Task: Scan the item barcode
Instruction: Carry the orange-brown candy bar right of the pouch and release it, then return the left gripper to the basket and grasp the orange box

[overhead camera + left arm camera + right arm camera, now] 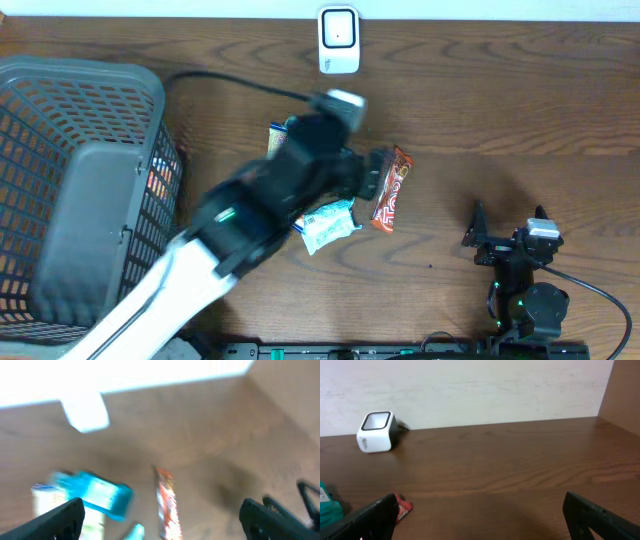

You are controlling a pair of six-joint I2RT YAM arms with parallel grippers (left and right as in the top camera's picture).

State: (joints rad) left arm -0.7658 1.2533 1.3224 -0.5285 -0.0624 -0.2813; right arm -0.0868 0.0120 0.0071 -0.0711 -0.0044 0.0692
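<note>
Red-orange snack bar (392,188) flat on the table (520,100), gripped by nothing, lying lengthwise well below the left gripper (162,505). Probably the item meant for scanning, judging by that placement. Jaws spread wide, both fingers high above the bar, seemingly clear of the wrapper, though hard to confirm through the blur of the wrist view. Just left of the bar, a teal packet (328,222). Further up and left, half under the arm, a blue-and-yellow bag (277,135). Crowded little cluster. Straight up the table against the back wall, the white scanner (339,40), well apart from the bar. Far left, a grey basket (80,68). Off to the right, the right gripper (481,497), parked low, jaws spread wide too, holding nothing.

Now the risks. Closing off-centre on a thin, slick wrapper: likely to squirt it out or skew it. Dropping too near the teal packet: could pinch two things together or shove the neighbour along. No telling from here the barcode's side. Possibly face down, meaning a trip to the scanner with the wrong face showing and no read. Long carry, too. A loose pinch on one end, and a fair chance of drooping, twisting or slipping free short of the scanner.
</note>
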